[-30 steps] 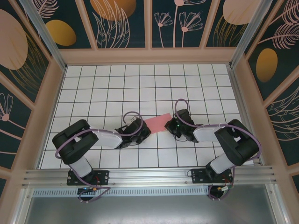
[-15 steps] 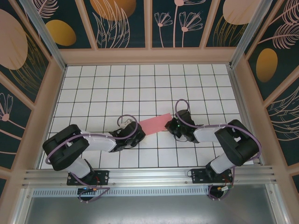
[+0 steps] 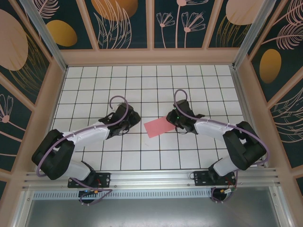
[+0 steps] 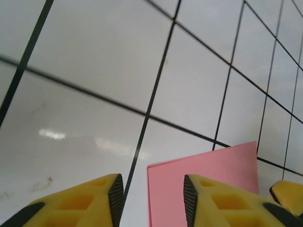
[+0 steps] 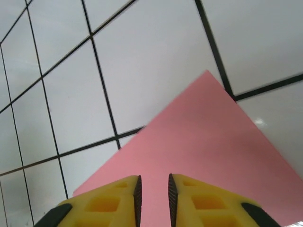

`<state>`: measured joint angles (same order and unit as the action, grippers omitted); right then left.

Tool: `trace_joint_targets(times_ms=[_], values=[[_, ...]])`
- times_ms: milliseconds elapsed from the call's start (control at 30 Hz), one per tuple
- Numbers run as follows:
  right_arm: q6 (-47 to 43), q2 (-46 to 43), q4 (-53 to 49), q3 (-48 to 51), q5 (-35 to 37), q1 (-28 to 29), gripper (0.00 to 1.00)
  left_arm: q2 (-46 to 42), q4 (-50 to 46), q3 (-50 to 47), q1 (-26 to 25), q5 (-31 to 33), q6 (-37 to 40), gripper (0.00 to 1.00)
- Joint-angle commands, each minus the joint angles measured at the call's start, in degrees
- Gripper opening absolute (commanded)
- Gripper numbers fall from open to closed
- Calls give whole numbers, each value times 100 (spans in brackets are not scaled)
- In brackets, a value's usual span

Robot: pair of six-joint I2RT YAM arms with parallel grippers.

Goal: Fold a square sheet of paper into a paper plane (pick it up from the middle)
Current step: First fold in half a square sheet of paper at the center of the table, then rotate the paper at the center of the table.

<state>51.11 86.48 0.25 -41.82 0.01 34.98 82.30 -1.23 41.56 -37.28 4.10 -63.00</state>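
The pink-red sheet of paper (image 3: 159, 126) lies flat on the white tiled floor between the two arms, showing as a small rectangle. My left gripper (image 3: 134, 119) hovers just left of it, jaws open and empty; in the left wrist view (image 4: 152, 201) the paper's corner (image 4: 208, 175) sits under the right finger (image 4: 208, 203). My right gripper (image 3: 171, 118) is over the paper's right end. Its yellow fingers (image 5: 113, 203) stand a narrow gap apart (image 5: 152, 201), with the flat paper (image 5: 203, 137) showing below them, apart from the pads.
Black grid lines cross the white floor (image 3: 142, 85). Patterned walls with wooden frames (image 3: 151, 54) enclose it on three sides. An aluminium rail (image 3: 151, 177) carries both arm bases at the near edge. Free floor lies behind the paper.
Both grippers were shut on the paper's ends; both have opened and let go. The paper has dropped flat. The left arm has pulled back left and stretched out; the right gripper shifted slightly away.
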Motion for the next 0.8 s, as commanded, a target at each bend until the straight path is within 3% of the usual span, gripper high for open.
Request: trace_joint_targets(times_ms=[0, 233, 333, 500, 767], values=[[-76, 401, -841, -365, 514, 85, 30, 81, -522, 311, 222, -289, 792, 52], [33, 1242, -1304, -996, 619, 116, 35, 241, -520, 467, 561, -517, 1103, 81], [-98, 1582, -1268, -1163, 629, 145, 35, 234, -560, 485, 638, -527, 1211, 88], [-1039, 2252, -725, -1522, 32, 149, 35, 122, -689, 465, 777, -368, 1207, 99], [-2550, 3275, -616, -2828, -1526, 154, 34, -74, -847, 286, 1047, -168, 1154, 98]])
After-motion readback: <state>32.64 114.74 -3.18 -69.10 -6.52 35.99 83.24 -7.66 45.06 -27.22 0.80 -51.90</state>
